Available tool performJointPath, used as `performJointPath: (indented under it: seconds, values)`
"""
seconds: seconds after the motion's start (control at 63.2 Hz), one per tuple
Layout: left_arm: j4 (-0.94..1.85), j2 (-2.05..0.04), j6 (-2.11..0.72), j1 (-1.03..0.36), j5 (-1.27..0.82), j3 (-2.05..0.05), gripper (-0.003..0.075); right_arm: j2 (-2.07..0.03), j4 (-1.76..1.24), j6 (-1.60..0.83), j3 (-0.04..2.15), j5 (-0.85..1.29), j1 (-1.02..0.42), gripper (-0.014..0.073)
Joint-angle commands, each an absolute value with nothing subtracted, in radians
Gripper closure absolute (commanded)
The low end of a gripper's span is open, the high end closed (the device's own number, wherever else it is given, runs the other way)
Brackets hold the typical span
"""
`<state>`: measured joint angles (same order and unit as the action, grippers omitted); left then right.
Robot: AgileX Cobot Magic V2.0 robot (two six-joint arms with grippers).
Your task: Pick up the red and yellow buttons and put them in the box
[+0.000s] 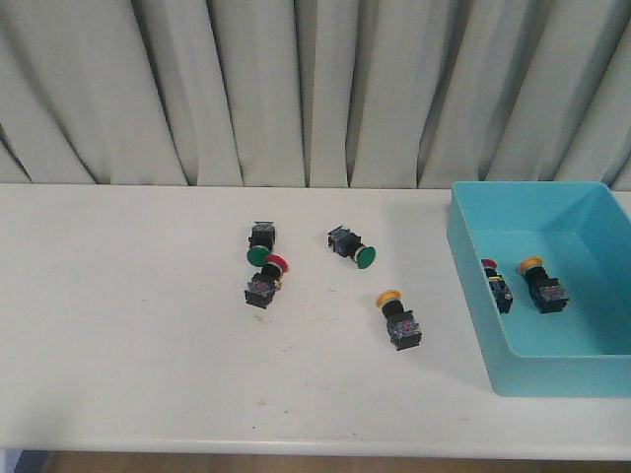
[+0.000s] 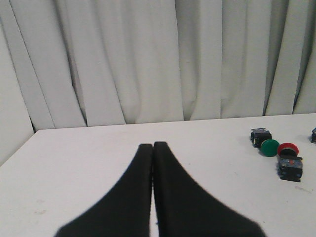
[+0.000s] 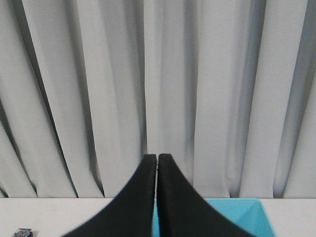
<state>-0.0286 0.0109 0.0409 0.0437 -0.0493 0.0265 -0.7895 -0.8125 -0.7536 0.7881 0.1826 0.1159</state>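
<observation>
Front view: box (image 1: pixel 471 258) at right already holds one red and one yellow button, with a red button (image 1: pixel 262 284) and yellow button (image 1: pixel 398 317) left on the table; left gripper (image 2: pixel 153 145) and right gripper (image 3: pixel 157 157) pressed together, empty; spread first, approach by the caps, skip green.

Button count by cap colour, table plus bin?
Red: 2, one on the table, one in the turquoise box
Yellow: 2, one on the table, one in the box
Green: 2, both on the table
Total: 6
</observation>
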Motion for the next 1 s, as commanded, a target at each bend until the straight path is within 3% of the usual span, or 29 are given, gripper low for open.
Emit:
performJointPath:
  seconds: [0.0,0.776,0.855,0.982]
  values:
    - [-0.02,0.026,0.051,0.045,0.02,0.075,0.0717,-0.787,-0.825,-0.765,0.817,0.129,0.115,0.0598]
    - [-0.02,0.026,0.051,0.045,0.02,0.075,0.0717,-0.78,-0.737,-0.751,0.811,0.094,0.114,0.0597]
    - [-0.02,0.026,0.051,0.045,0.02,0.075,0.0717,-0.743,-0.565,-0.665,0.773,0.092,0.114,0.0597]
    - [-0.02,0.026,0.051,0.045,0.02,0.075,0.0717,-0.641,-0.259,-0.33,0.637,0.036,0.114,0.0597]
